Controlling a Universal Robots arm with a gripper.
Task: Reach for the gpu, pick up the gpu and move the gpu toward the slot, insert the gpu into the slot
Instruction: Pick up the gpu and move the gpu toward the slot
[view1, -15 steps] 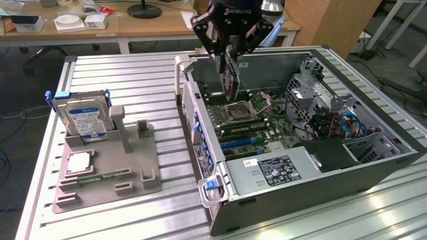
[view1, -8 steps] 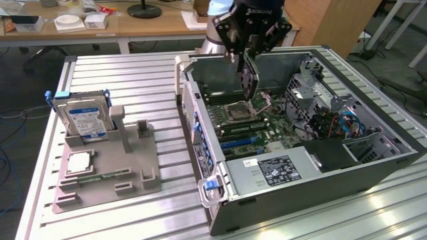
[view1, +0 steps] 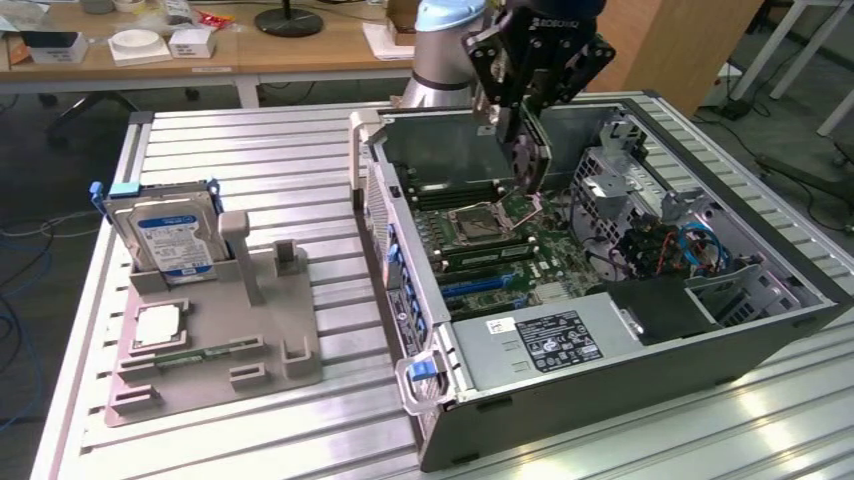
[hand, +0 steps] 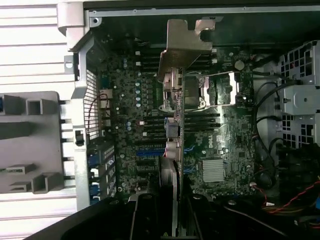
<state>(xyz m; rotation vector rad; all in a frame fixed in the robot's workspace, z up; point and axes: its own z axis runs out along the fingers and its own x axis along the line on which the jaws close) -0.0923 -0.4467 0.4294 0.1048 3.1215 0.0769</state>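
Observation:
My gripper (view1: 523, 108) is shut on the gpu (view1: 526, 160), a thin dark card that hangs edge-down over the open computer case (view1: 627, 375). The card's lower edge is above the motherboard (view1: 534, 250), close to the processor socket (view1: 477, 220). In the wrist view the gpu (hand: 175, 125) appears edge-on, with its silver end bracket (hand: 186, 42) at the far end and my gripper (hand: 172, 207) at the near end. Blue expansion slots (hand: 150, 151) lie on the board beside the card's line; they also appear in the exterior view as blue slots (view1: 474, 287).
A grey fixture (view1: 214, 330) on the exterior view's left holds a hard drive (view1: 167, 235) with a blue-white label and a green memory stick (view1: 200, 352). Inside the case, a drive cage (view1: 627, 190) and cables (view1: 667, 250) stand on the exterior view's right. The slatted metal table (view1: 267, 140) surrounds everything.

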